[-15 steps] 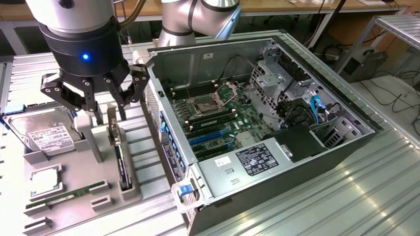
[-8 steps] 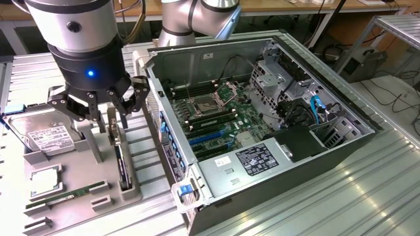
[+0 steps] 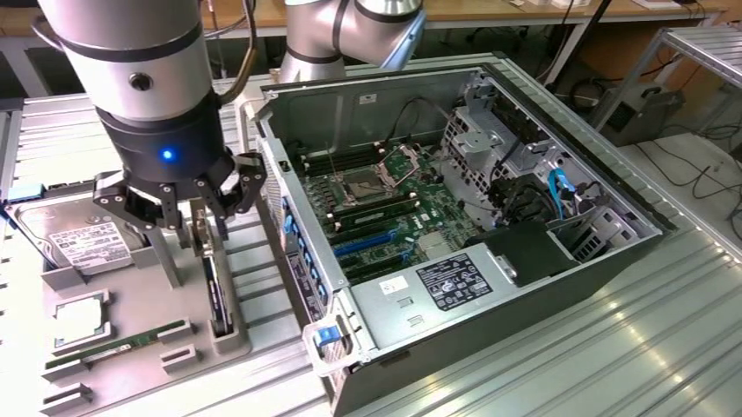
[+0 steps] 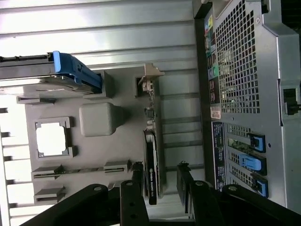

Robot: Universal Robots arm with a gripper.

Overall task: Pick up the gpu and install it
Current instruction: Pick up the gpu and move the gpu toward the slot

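Observation:
The gpu [image 3: 215, 300] is a thin black card standing on its edge in a slot of the grey parts tray [image 3: 139, 282]. In the wrist view the gpu [image 4: 151, 155] runs lengthwise, with its silvery bracket [image 4: 149, 80] at the far end. My gripper [image 3: 197, 228] hangs directly over the card's upper part, open and holding nothing. Seen from the wrist, the gripper [image 4: 160, 183] straddles the card, one finger on each side of it and gaps showing on both sides.
An open computer case [image 3: 464, 217] lies at the exterior view's right, its motherboard and blue slots [image 3: 371, 239] exposed. The tray also holds a hard drive [image 3: 82, 243], a processor [image 3: 76, 317] and a green memory stick [image 3: 122, 339]. Slatted metal table surrounds everything.

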